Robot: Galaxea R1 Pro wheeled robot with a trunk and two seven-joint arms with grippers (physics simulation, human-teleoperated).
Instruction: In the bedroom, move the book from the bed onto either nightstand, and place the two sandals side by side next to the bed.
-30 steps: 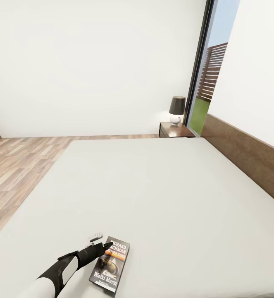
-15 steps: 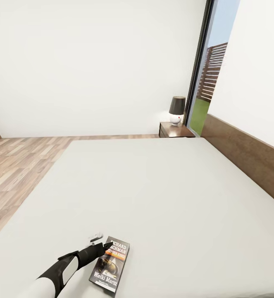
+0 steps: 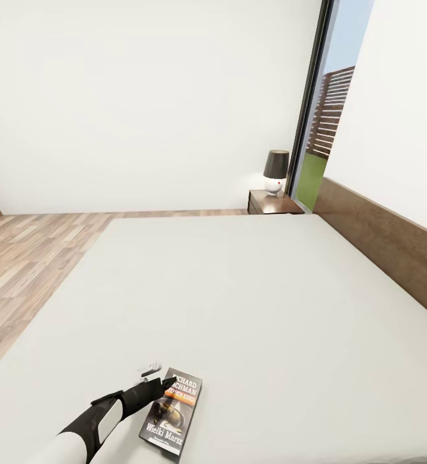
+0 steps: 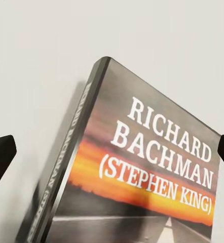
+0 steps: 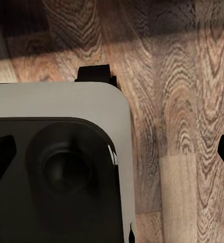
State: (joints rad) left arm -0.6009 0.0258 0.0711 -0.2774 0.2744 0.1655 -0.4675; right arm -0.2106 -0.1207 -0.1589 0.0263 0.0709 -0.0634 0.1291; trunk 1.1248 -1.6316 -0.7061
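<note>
**Left gripper at the top edge of the book on the bed**

In the head view, the book lies flat on the light-grey mattress of the bed, in the lower left part of the frame, close to the near edge of the mattress. Its cover faces up, with white letters, an orange band and a greyish picture. The left arm comes in from the lower left corner, and the left gripper is at the upper left corner of the book. The dark tip seems to touch the cover there, but I cannot tell if it really presses on it.

In the left wrist view, the book takes the middle of the frame, and the words "RICHARD BACHMAN (STEPHEN KING)" can be read. The two dark fingertips stand at the far left and far right edges of the frame, wide apart, with the book between them and nothing clamped.

In the right wrist view, the right gripper points down at the wood-plank floor. Its tips are also at the two side edges of the frame, so it is wide open and holds nothing. A grey and black part of the robot body covers the lower left of that frame.

At the upper right of the head view, a nightstand stands beside the headboard, with a lamp on it, next to the tall window.
</note>
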